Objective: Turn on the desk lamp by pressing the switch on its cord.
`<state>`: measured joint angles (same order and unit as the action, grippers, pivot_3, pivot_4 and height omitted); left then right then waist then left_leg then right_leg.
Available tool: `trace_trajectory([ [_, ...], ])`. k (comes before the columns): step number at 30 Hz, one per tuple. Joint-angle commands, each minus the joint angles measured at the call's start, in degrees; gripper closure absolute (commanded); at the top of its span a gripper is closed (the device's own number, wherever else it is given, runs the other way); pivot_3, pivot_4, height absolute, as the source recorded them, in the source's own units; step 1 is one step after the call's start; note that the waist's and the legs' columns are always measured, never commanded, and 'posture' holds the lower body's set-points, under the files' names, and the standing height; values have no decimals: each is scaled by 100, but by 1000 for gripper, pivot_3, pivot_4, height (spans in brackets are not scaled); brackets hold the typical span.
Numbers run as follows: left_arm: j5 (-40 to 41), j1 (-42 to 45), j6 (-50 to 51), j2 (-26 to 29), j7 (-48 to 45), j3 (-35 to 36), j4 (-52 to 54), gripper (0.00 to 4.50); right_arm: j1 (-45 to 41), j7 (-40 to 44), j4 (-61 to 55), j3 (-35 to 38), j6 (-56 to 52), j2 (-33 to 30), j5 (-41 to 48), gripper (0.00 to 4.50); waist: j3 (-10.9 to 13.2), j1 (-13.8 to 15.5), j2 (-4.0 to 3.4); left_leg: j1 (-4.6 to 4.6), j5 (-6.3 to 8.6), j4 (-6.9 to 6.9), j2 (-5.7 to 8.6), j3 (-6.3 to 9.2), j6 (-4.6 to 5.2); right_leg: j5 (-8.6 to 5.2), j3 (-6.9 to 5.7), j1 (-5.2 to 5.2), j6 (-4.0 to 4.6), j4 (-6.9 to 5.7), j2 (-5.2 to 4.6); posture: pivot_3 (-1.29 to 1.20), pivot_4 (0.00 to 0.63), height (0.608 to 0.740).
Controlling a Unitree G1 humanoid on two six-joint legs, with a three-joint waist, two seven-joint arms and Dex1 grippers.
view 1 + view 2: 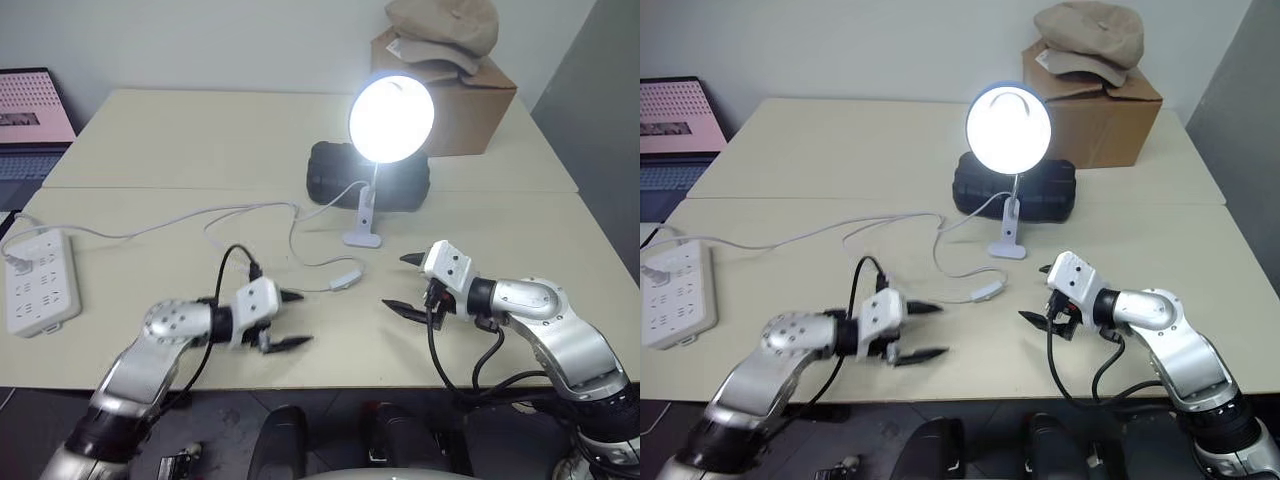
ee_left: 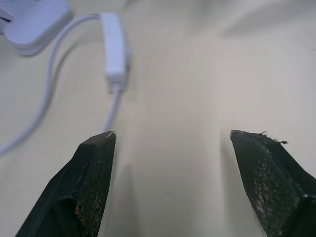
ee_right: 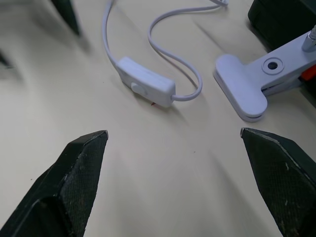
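One desk lamp (image 1: 390, 118), lit, bulb glaring so its shade edge and neck are hard to make out; its white base (image 1: 362, 236) stands on the table (image 1: 200, 130).

One switch (image 1: 346, 280), lying flat on the table just in front of the lamp base, nearer the robot. Untouched by either claw.

One cord (image 1: 215, 214), looping from the switch back toward the lamp base and running well to the left of the switch to one white power strip (image 1: 40, 281).

Two grippers. Left gripper (image 1: 290, 320): fingers spread apart, empty, just left of the switch, tips pointing toward it. Right gripper (image 1: 405, 285): fingers spread wide, empty, just right of the switch.

One black case (image 1: 330, 175) directly behind the lamp, partly hidden by the glare. One cardboard box (image 1: 470, 105) behind and right of the lamp, one tan cap (image 1: 445, 30) on top, cut off by the frame edge. One laptop (image 1: 30, 120) far left of the lamp, also cut off.

No writing legible anywhere.
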<state>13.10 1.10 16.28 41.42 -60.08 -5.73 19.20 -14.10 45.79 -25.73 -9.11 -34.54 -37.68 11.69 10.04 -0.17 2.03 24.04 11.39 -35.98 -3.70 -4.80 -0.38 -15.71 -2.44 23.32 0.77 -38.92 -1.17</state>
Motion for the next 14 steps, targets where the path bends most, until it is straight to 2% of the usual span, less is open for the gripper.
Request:
trace_trajectory([
  [1,153,-684,520,85,613,720,935,672,99,292,-62,453,194,-271,284,0,0,31,0,-4,0,-1,0,2,0,0,-1,-4,0,0,0,0,150,740],
  [3,478,-1055,754,-34,874,1363,1176,672,163,574,10,701,450,-460,446,0,1,36,-1,-9,0,-2,2,4,0,-2,-3,-6,5,-2,-3,0,150,740],
  [6,661,-1286,907,-52,1083,1894,1328,672,257,795,214,861,827,-645,491,0,1,31,0,-13,0,-3,1,5,0,-10,-3,-7,18,-1,-3,0,150,740],
  [10,818,-1416,966,5,1084,2166,1360,672,363,849,289,929,1164,-621,518,0,1,30,0,-15,0,-1,1,5,0,-16,-4,-8,30,-1,-3,0,150,740],
  [14,835,-1373,725,87,903,2095,1211,672,358,867,354,918,1316,-626,503,0,1,26,0,-11,1,2,2,1,-2,-6,-2,-6,11,0,-3,0,150,740],
])
